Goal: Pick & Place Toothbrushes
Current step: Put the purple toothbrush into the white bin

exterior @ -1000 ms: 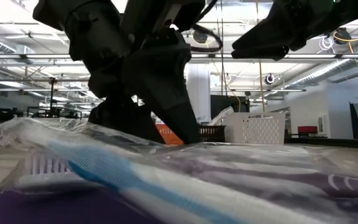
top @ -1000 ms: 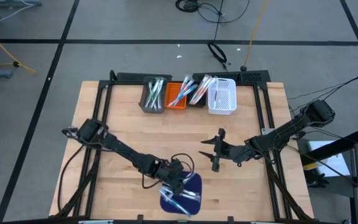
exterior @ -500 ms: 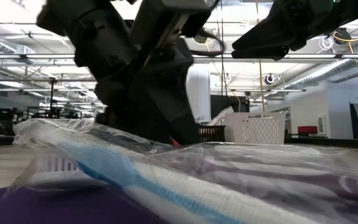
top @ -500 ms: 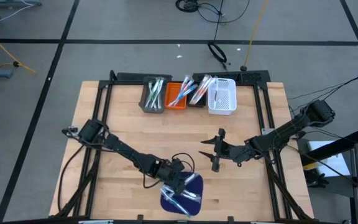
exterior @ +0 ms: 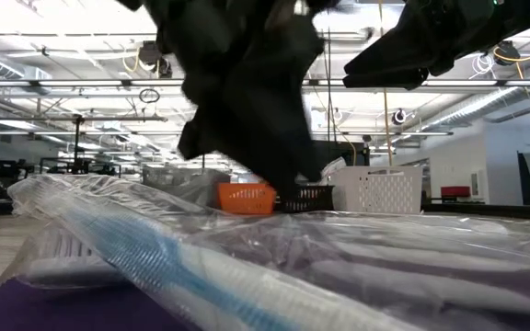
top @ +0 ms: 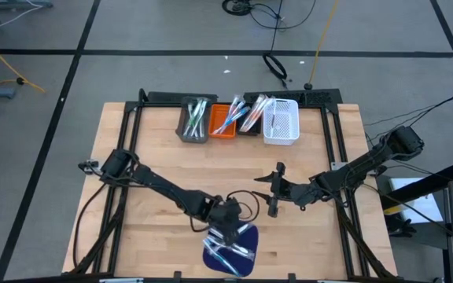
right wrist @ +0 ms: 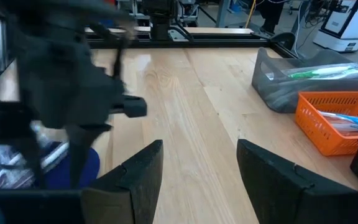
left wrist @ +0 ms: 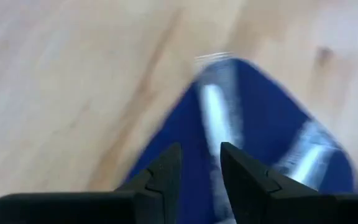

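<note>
Several wrapped toothbrushes (top: 228,251) lie heaped on a dark blue mat (top: 248,233) near the table's front edge; the low view shows them close up (exterior: 155,257). My left gripper (top: 232,228) hangs over the mat's far part, pointing steeply down. Its fingers (left wrist: 166,174) stand a little apart, with a pale toothbrush (left wrist: 213,106) on the mat showing beyond them. My right gripper (top: 274,189) waits open above the table's middle right, holding nothing (right wrist: 201,155). My left gripper stands with its fingers raised above the toothbrushes on the mat.
At the far edge stand a grey bin (top: 193,119), an orange bin (top: 224,119), a black bin (top: 250,116) and a white basket (top: 281,122), with toothbrushes in them. Bare wood lies between the bins and the mat. A black frame rims the table.
My left gripper has risen and gone a little toward the table's far right, still over the mat. In the low view the wrapped toothbrushes at the front of the heap have shifted slightly.
</note>
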{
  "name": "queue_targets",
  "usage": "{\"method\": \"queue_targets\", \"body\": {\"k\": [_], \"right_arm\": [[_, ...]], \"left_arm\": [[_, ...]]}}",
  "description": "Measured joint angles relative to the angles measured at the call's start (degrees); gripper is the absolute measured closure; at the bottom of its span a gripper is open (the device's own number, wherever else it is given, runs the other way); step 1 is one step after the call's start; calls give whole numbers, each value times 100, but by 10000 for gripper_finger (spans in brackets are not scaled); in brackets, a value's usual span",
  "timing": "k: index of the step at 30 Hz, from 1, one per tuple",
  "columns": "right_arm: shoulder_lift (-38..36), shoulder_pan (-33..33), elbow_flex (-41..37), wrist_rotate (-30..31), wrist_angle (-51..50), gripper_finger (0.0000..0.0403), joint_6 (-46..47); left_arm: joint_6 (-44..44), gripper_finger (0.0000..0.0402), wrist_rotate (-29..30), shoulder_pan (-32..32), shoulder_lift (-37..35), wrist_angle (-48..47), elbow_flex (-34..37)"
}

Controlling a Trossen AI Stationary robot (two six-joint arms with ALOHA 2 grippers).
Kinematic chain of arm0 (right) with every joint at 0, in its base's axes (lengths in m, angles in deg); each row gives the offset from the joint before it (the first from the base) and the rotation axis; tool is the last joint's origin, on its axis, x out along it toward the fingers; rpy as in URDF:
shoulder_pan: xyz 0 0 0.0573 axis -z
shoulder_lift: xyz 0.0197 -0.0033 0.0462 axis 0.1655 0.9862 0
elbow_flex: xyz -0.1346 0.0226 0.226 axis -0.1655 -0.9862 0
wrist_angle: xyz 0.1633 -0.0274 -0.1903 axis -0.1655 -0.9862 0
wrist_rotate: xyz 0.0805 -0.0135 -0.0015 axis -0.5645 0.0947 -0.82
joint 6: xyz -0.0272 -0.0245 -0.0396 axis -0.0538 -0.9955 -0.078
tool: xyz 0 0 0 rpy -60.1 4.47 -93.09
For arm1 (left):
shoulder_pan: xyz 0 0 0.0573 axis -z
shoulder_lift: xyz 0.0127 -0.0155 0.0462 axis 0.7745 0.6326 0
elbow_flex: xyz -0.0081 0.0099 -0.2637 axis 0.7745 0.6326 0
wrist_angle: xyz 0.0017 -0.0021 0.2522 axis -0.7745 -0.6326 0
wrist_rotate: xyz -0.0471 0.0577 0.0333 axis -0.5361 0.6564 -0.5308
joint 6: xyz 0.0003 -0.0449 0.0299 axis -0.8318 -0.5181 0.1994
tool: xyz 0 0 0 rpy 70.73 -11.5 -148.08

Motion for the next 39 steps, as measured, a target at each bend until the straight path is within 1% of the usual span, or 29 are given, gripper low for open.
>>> {"method": "queue_targets", "body": {"k": [4, 17, 22, 28, 35, 39], "right_arm": [[2, 0, 0, 0, -13, 206, 0], [2, 1, 0, 0, 6, 206, 0], [2, 1, 1, 0, -3, 206, -2], [4, 0, 0, 0, -50, 206, -1], [4, 0, 2, 0, -110, 206, 0], [4, 1, 2, 0, -159, 206, 0]], "left_arm": [[195, 289, 32, 127, -6, 60, -204], [-265, 289, 292, 353, 40, 31, -231], [-369, 289, 292, 353, 231, 179, -264], [-378, 289, 298, 355, 574, -124, -688], [-259, 289, 385, 342, 1048, -1369, -1492], [-214, 289, 560, 339, 1049, -1525, -1534]]}}
